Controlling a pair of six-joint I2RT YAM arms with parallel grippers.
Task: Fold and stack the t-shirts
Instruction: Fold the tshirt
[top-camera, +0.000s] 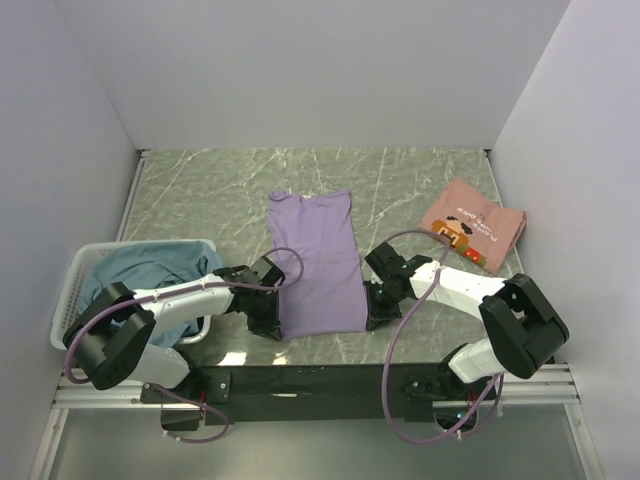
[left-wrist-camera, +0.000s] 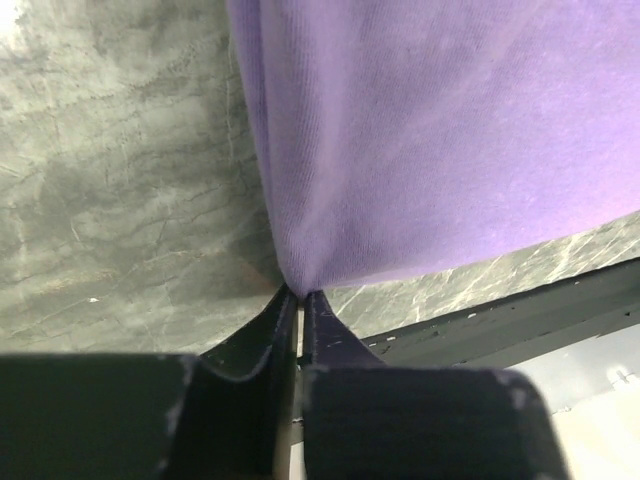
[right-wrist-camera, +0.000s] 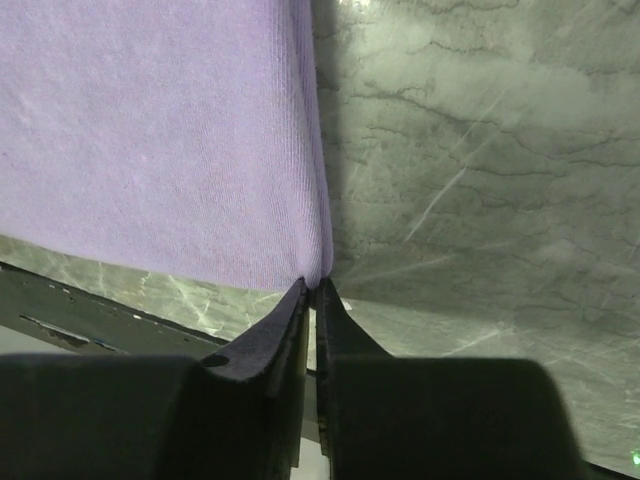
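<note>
- The lavender-purple t-shirt (top-camera: 315, 262) lay flat in the middle of the marbled table (top-camera: 200, 190) as a long narrow strip. Its sleeves seemed to be folded in already, probably so that it could be folded in half along its length.
- The left gripper (left-wrist-camera: 300, 296) was clenched on the near left corner of this shirt. In its wrist view the cloth gathered to a point just where the fingers met.
- The right gripper (right-wrist-camera: 313, 284) was pinching the near right corner in the same way, its jaws almost together on a thin edge of fabric.
- Both arms held one corner each, I think so that the hem would rise evenly and the fold would stay straight.
- The salmon-pink t-shirt (top-camera: 472, 224) rested folded at the far right, well apart. It was likely the beginning of the stack.
- The teal-blue t-shirt (top-camera: 150, 268) lay crumpled in the white slatted basket (top-camera: 68, 300) on the left, waiting for its turn.
- No red shirt could be seen; perhaps it was hidden under the teal one, but I could not tell.
</note>
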